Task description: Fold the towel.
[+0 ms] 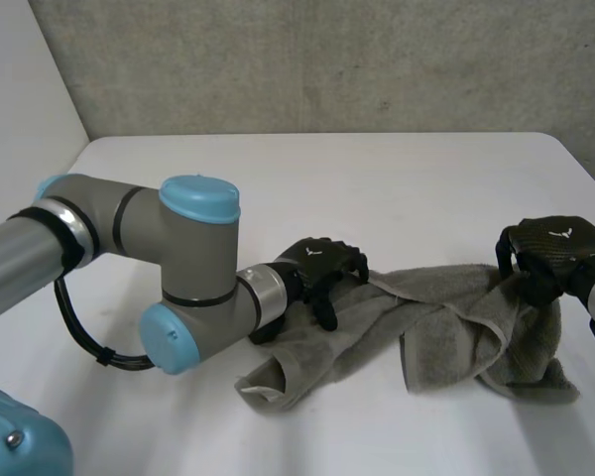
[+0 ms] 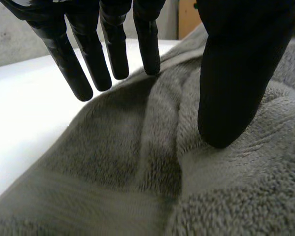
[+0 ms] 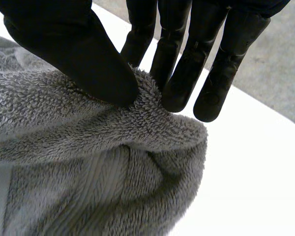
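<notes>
Across the near half of the white worktop (image 1: 377,188), a crumpled grey terry towel (image 1: 446,317) is seen stretched in a loose band between the two hands. From the head view, the black left hand (image 1: 317,270) is laid on the towel's left end, and the black right hand (image 1: 550,253) is set at its raised right end, well apart from the other.

Over to the left wrist view: the fingers (image 2: 96,59) are held straight and spread wide from the thumb (image 2: 231,88), whose tip is pressed onto the pile. Nothing is gripped there.

Now the right wrist view: a fold at the towel's edge is pinched tight between thumb and fingers, with bare worktop seen just beyond.
</notes>
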Action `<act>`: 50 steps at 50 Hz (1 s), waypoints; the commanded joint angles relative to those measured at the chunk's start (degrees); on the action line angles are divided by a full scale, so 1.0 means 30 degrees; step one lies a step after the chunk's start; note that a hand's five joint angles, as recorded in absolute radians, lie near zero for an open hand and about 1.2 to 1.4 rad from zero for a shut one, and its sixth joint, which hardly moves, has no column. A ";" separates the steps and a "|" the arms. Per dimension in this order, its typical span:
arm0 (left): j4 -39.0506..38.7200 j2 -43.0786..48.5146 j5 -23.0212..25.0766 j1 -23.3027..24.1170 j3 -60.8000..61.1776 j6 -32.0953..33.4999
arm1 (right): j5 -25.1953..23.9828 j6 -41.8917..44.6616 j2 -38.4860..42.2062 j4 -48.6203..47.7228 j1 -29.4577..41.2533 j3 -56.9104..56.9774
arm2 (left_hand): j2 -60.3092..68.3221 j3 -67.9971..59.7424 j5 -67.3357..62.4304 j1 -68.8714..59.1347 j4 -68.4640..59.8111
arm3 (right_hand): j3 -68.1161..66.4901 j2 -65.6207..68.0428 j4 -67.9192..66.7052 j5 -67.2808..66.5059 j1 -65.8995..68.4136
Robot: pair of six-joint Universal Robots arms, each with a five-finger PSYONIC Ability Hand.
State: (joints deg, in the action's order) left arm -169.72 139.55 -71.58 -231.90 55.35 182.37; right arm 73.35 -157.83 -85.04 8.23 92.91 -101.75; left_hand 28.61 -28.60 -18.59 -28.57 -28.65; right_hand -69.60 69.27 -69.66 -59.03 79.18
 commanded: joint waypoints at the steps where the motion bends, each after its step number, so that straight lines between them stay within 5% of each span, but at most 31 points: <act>1: -0.0028 0.0649 -0.1363 -0.0013 -0.0081 0.0292 | 0.0159 0.0196 0.0075 0.0129 -0.0586 0.0077 | 0.5419 -0.5421 -0.5423 -0.5430 -0.5406 | -0.3466 0.3578 -0.3447 -0.3658 0.0273; 12: -0.0146 0.1177 -0.2476 -0.0042 -0.0872 0.1318 | 0.0158 0.0225 0.0104 -0.0193 -0.1115 0.0078 | 0.0771 -0.0772 -0.0774 -0.0781 -0.0757 | -0.3466 0.3578 -0.3447 -0.3658 0.0273; 35: -0.0263 -0.0756 -0.2536 -0.0013 -0.0990 0.1084 | 0.0393 0.1398 0.0895 -0.0575 -0.1701 -0.0040 | 0.0766 -0.0768 -0.0770 -0.0777 -0.0752 | -0.3466 0.3578 -0.3447 -0.3658 0.0273; 50: -0.0585 0.4073 -0.2331 0.0162 -0.6607 0.1289 | 0.0335 0.1398 0.0778 -0.0575 -0.2258 -0.0039 | 0.0093 -0.0094 -0.0096 -0.0103 -0.0079 | -0.3466 0.3578 -0.3447 -0.3658 0.0273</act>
State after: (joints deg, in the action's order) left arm -171.85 145.02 -78.68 -231.89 44.00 186.11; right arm 74.42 -153.63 -82.68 6.50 86.36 -101.78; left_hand 25.60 -25.60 -15.50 -25.66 -25.49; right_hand -69.61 69.50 -69.66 -59.08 79.51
